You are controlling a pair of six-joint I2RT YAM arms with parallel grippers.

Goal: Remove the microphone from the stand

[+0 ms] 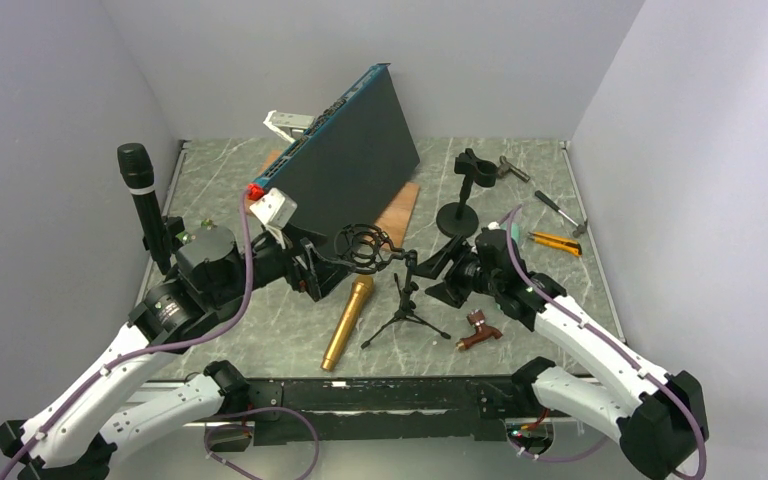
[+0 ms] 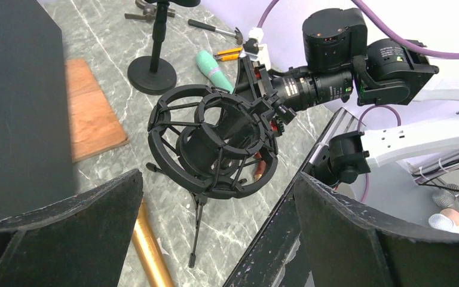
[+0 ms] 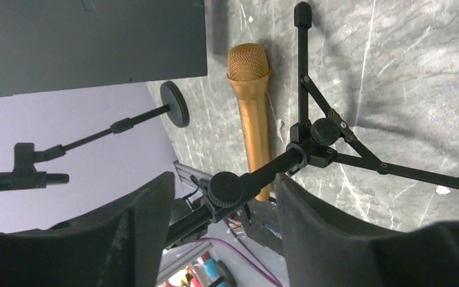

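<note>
- The desk is showing a grey-green marble pattern with pale veins, and plain pale lilac-grey walls are closing it in on three sides.
- A large dark panel is leaning at the back, with a wooden board lying flat at its foot.
- The gold microphone is lying flat on the desk, out of its holder, just left of the tripod stand and roughly parallel to one leg.
- The stand's round black cradle is sitting empty on top of the pole.
- The left claw is hanging wide open in front of the cradle, holding nothing.
- The right claw is straddling the stand's pole with its fingers spread wider than the pole; I cannot tell whether either pad is touching it.
- A second stand with a round base is standing behind the right claw, and a black microphone is standing upright at the left edge.
- A hammer and a yellow knife are lying at the right, well apart from the tripod.
- Small green marks on the right arm's black housing are too small to read.
</note>
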